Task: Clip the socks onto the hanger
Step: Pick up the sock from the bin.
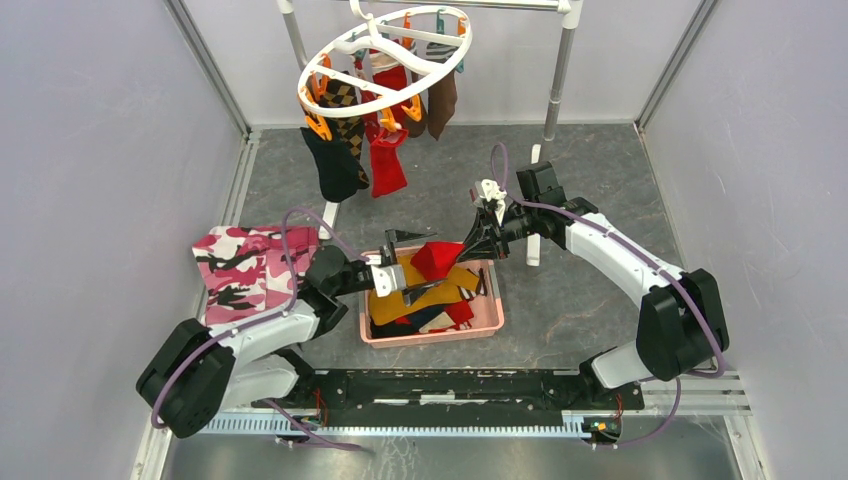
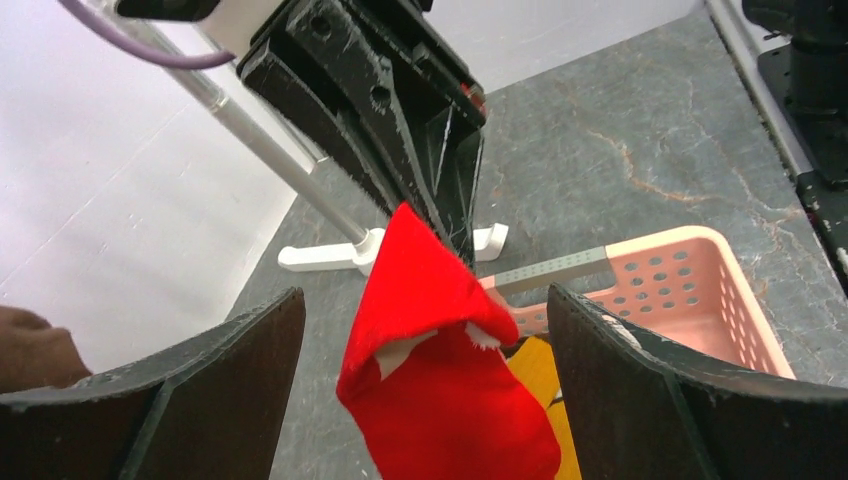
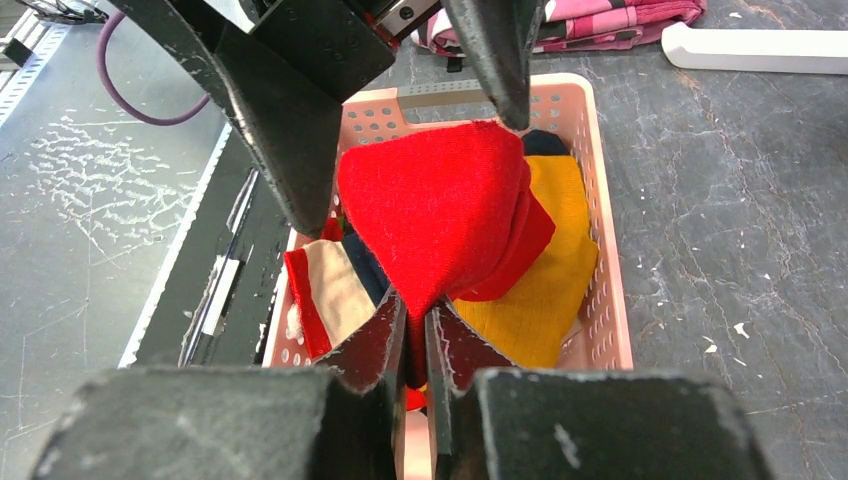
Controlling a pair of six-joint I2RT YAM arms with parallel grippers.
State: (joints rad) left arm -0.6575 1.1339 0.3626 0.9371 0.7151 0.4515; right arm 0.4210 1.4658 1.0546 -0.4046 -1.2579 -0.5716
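A red sock [image 1: 437, 258] hangs over the pink basket [image 1: 430, 337], and my right gripper [image 1: 465, 245] is shut on its top corner. The right wrist view shows the jaws [image 3: 415, 310] pinching the red fabric [image 3: 430, 220]. My left gripper [image 1: 420, 263] is open, one finger on each side of the red sock [image 2: 440, 390] without touching it. More socks lie in the basket, among them a mustard yellow one [image 3: 540, 290]. The white round hanger [image 1: 385, 55] hangs at the back with black [image 1: 330, 160], red [image 1: 388, 160], argyle [image 1: 345, 110] and brown [image 1: 442, 100] socks clipped on.
A pink camouflage cloth [image 1: 245, 270] lies left of the basket, beside the left arm. The metal pole rack [image 1: 560, 70] stands at the back, and its white foot [image 1: 533, 225] lies on the floor just right of the right gripper. Walls close in both sides.
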